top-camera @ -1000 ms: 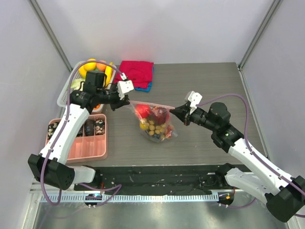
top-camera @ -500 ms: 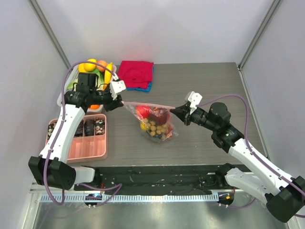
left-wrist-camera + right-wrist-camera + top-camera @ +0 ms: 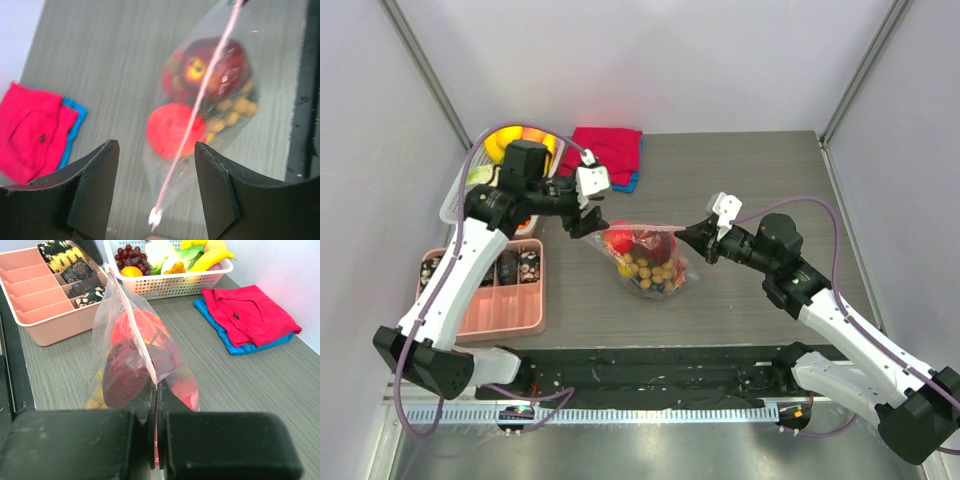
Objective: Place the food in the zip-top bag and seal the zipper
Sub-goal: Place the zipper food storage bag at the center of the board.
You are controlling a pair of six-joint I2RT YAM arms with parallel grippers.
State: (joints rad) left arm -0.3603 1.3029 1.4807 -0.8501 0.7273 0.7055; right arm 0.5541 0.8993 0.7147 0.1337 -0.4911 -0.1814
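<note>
- The zip-top bag (image 3: 646, 264) hangs in the middle of the tabletop (image 3: 760, 170), its mouth edge uppermost and its belly sagging down to the surface between the two arms.
- Food (image 3: 175, 127) is already inside: a dark red fruit, a bright red one and a cluster of small yellowish pieces show through the clear plastic.
- The right end effector (image 3: 696, 236) is clamped fully closed on the bag's right corner at the mouth edge, and holds that end up.
- The left end effector (image 3: 587, 208) stands well open at the other end. In its wrist view the end of the zipper (image 3: 216, 54) lies in the gap between its fingers (image 3: 97, 185), but neither finger presses on it, so it has hold of nothing.
- The zipper reads as one thin pink line across the whole mouth in both wrist views, so it looks pressed together. The left wrist view is blurred, though, and I cannot be sure the last bit at the left corner is closed.
- By my judgement the loading is done and the sealing is at or near its end. What may be left is a final pinch at the left corner, then setting the bag down.
- More toy fruit sits in the white basket (image 3: 165, 287) at the far left, beside the red cloth (image 3: 608, 152). Whether that also belongs in the bag I cannot say.
</note>
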